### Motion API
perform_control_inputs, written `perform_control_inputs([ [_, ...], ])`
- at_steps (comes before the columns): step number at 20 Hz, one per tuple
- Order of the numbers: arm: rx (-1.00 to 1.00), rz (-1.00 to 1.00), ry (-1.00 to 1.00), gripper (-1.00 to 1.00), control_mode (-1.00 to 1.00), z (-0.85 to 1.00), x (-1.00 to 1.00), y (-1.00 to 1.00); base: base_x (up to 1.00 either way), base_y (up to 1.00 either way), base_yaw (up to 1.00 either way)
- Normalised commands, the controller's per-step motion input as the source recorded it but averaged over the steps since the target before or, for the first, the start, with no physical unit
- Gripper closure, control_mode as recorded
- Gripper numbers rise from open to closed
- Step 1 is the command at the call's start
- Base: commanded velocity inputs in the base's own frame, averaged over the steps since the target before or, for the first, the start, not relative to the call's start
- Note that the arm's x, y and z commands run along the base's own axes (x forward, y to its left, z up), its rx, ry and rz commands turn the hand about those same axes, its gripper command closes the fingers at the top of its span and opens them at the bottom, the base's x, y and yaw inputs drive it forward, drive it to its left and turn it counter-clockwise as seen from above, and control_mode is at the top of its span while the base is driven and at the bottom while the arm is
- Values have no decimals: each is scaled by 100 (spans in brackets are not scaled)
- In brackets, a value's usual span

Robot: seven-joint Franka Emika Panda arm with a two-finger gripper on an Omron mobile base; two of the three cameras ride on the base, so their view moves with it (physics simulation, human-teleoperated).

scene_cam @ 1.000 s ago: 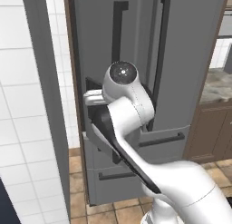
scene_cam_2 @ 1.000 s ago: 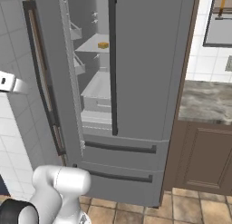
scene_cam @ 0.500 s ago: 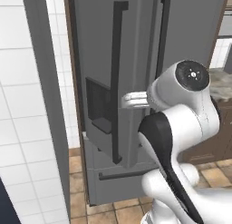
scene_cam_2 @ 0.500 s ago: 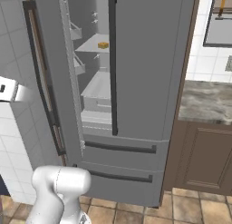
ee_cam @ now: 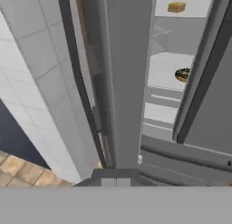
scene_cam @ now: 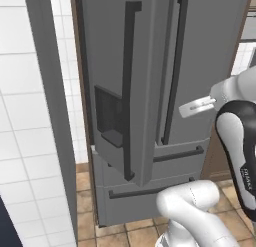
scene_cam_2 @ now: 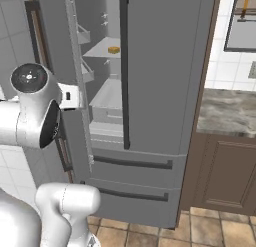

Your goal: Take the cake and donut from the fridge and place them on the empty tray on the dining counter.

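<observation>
Steel fridge (scene_cam_2: 150, 91) door stands ajar; cake (ee_cam: 176, 7) and donut (ee_cam: 182, 75) lie ahead and apparently right of the clenched, empty tool.

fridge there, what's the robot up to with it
The white arm stands in front of the tall grey steel fridge, whose left door is swung partly open. Its hand is shut and holds nothing. Inside, the small yellow-orange cake chunk sits on an upper pale shelf, and the chocolate-glazed donut lies on a shelf below it. Neither has been picked up yet.
</observation>
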Motion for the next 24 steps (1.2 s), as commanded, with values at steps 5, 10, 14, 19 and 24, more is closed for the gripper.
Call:
perform_control_inputs([
  [5, 0, 10, -10, 100, -100, -28, 45, -9, 0, 0, 0],
  [10, 6, 8, -12, 100, -100, -54, 50, 0, 0, 0, 0],
  [14, 14, 26, -4, 100, -100, -23, 64, -8, 0, 0, 0],
  [19, 11, 33, 0, 100, -100, -11, 51, -3, 0, 0, 0],
  [24, 6, 36, 0, 100, -100, -25, 73, 0, 0, 0, 0],
])
